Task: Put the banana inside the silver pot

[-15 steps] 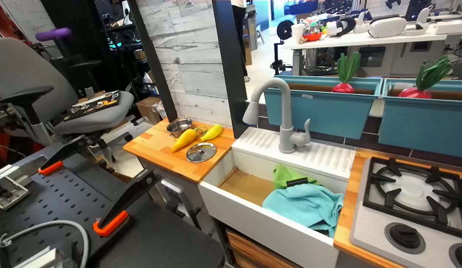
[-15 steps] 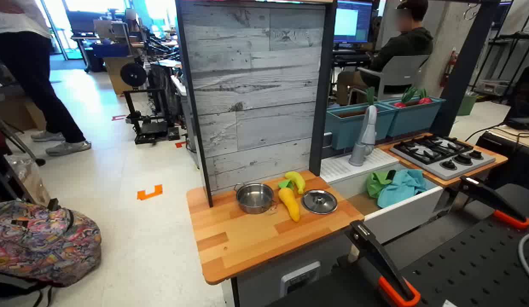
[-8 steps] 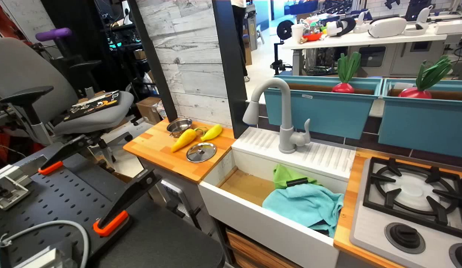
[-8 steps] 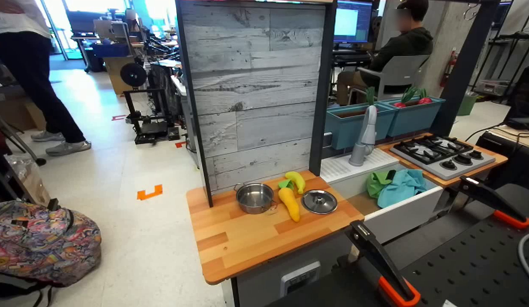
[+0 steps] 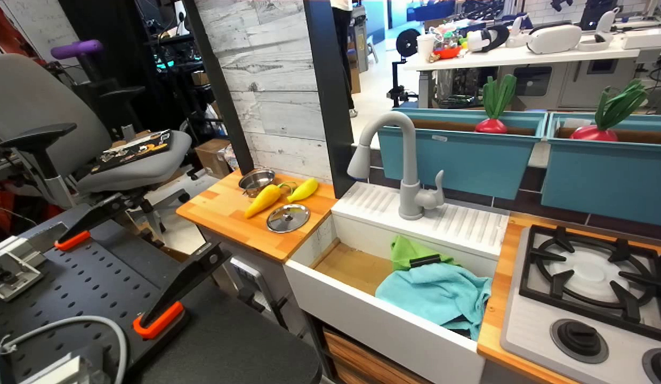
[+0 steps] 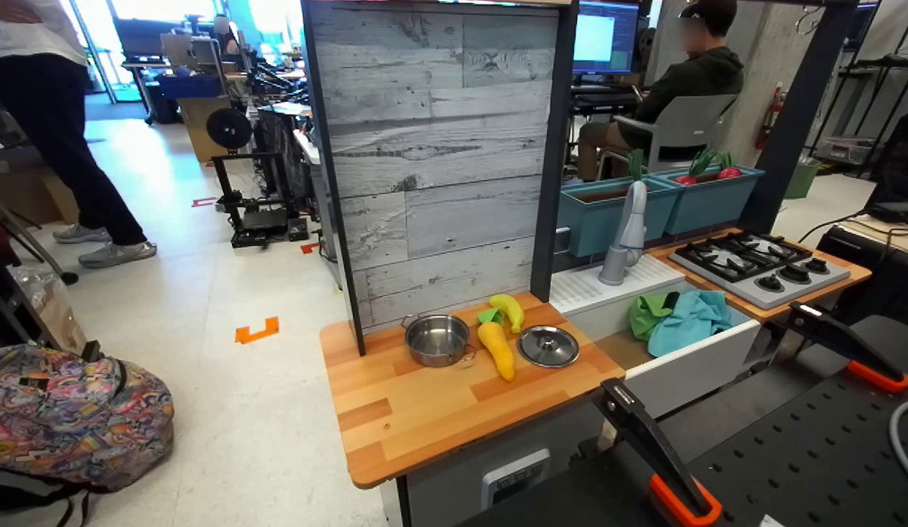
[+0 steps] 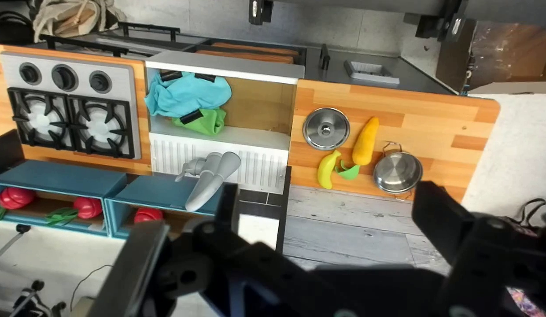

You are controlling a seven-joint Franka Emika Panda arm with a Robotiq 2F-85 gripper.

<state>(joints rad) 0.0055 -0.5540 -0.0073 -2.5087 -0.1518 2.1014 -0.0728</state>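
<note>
The yellow banana [image 7: 327,169] lies on the wooden counter close to the grey plank wall; it also shows in both exterior views [image 5: 303,190] [image 6: 507,311]. The silver pot [image 7: 398,171] stands upright beside it with its lid off; its visible inside is bare metal. The pot also shows in both exterior views [image 5: 257,182] [image 6: 437,340]. My gripper [image 7: 328,189] shows only in the wrist view, with its fingers wide apart and nothing between them. It is high above the counter, apart from the banana and pot. The arm is out of view in both exterior views.
An orange-yellow carrot-like toy [image 6: 497,351] with green leaves lies between banana and pot. The pot lid [image 6: 548,345] lies flat near the sink. The white sink [image 5: 384,325] holds blue and green cloths. A grey faucet [image 5: 408,160] rises behind it. The plank wall [image 6: 439,161] stands behind the counter.
</note>
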